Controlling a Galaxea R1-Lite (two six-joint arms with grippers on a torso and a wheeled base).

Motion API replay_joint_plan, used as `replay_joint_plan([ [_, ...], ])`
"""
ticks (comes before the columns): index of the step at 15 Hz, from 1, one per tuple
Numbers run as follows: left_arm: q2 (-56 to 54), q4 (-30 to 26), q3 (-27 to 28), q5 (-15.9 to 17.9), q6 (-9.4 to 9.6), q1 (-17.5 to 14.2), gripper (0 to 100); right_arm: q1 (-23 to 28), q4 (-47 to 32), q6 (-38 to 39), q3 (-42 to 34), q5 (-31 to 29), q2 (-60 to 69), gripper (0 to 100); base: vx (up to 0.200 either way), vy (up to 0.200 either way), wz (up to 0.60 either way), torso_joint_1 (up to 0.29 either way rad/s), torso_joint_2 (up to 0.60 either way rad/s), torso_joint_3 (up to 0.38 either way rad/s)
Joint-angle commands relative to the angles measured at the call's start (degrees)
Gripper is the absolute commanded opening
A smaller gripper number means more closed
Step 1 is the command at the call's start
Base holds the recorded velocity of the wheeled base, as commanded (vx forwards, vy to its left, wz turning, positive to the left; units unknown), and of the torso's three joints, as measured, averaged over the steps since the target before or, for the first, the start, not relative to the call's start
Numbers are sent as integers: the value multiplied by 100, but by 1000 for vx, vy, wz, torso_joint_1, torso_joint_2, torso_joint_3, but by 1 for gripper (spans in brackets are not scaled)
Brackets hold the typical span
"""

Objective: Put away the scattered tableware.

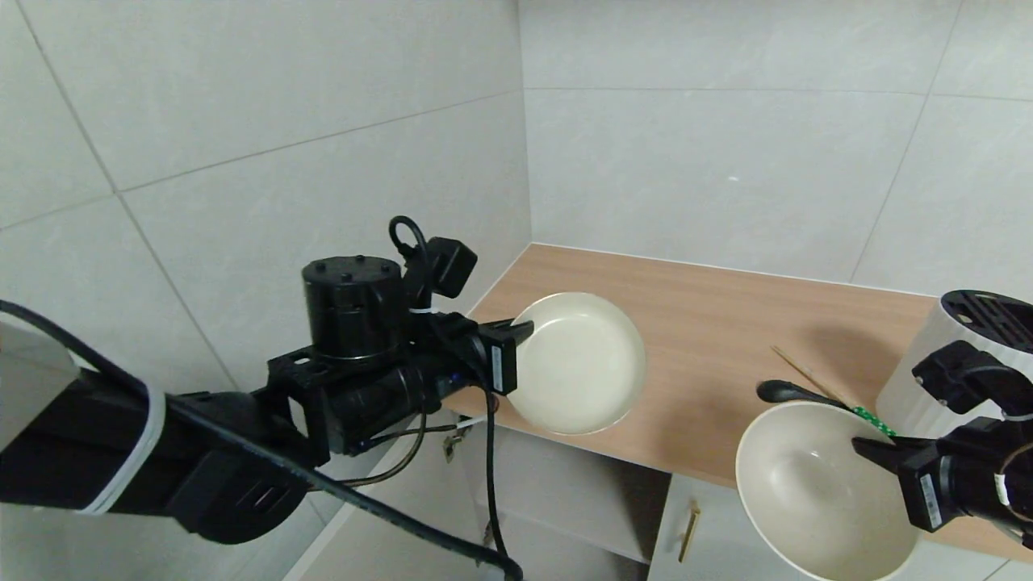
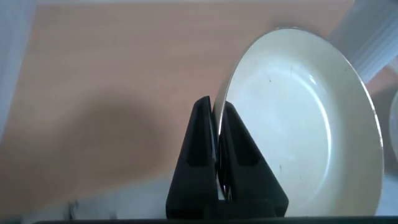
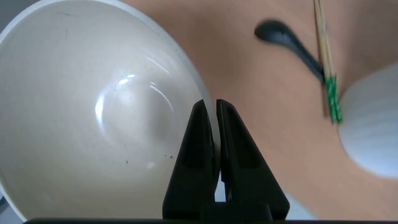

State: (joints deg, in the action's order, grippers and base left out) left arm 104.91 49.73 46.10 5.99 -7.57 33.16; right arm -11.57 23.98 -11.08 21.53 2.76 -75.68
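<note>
Right claw (image 1: 870,445) is clenched on the rim of a cream bowl (image 1: 807,492), held over the table (image 1: 710,323) edge. Just beyond that claw, a black spoon (image 1: 787,393) and chopsticks (image 1: 811,378) lie beside a white holder (image 1: 928,363). Left claw (image 1: 520,331) grips a cream plate (image 1: 581,363) by its rim, tilted above the table.

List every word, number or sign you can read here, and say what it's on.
No text is readable.
White sticker on the left tool: print too small to read.
Second sticker on the right tool: too small to read.
Plate, bowl, chopsticks: no writing seen.
</note>
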Motion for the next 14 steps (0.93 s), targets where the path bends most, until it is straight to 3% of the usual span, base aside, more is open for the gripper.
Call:
replay_joint_plan([
  [1, -287, 547, -453, 8, 28, 15, 0, 120, -7, -8, -228, 6, 484, 0, 0, 0, 0, 0, 0, 0],
  [6, -252, 1540, -1025, 263, -60, 15, 0, 269, -7, -8, -263, 6, 739, 0, 0, 0, 0, 0, 0, 0],
  [7, -76, 1962, -1068, 272, -175, 15, 0, 383, -7, -8, -246, 182, 792, 0, 0, 0, 0, 0, 0, 0],
  [10, 346, 2779, -1165, 219, -192, -2, 0, 489, 28, 27, -210, 683, 783, 0, 0, 0, 0, 0, 0, 0],
  [14, 407, 3641, -1956, 280, -201, 15, 0, 471, 529, 27, -114, 1430, 651, 0, 0, 0, 0, 0, 0, 0],
])
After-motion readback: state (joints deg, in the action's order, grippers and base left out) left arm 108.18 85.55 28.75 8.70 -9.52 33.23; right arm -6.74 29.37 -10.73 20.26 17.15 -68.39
